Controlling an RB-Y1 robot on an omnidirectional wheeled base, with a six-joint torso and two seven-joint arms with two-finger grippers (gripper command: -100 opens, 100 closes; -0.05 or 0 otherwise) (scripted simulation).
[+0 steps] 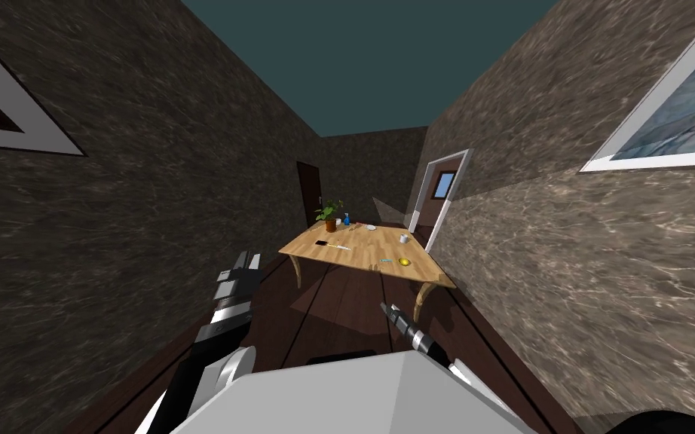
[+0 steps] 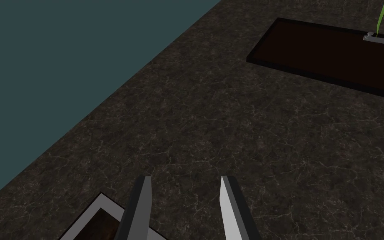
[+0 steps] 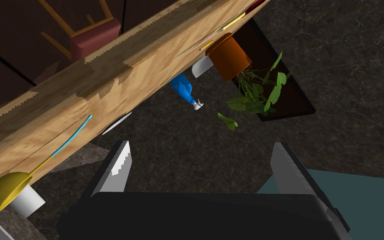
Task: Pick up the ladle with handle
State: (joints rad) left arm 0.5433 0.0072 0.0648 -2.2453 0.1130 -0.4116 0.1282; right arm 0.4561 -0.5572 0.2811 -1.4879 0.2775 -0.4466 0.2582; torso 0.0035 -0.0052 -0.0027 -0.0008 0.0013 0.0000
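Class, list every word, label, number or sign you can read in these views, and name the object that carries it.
None can be read. The blue bottle, the orange plant pot, the yellow ladle and the framed picture carry no lettering. Anything else on the wooden table, seen from the head, is too small to tell.

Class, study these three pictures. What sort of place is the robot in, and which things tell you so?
Probably a dining room in a house: a wooden table carrying a potted plant and a yellow ladle, with a framed picture on the wall.
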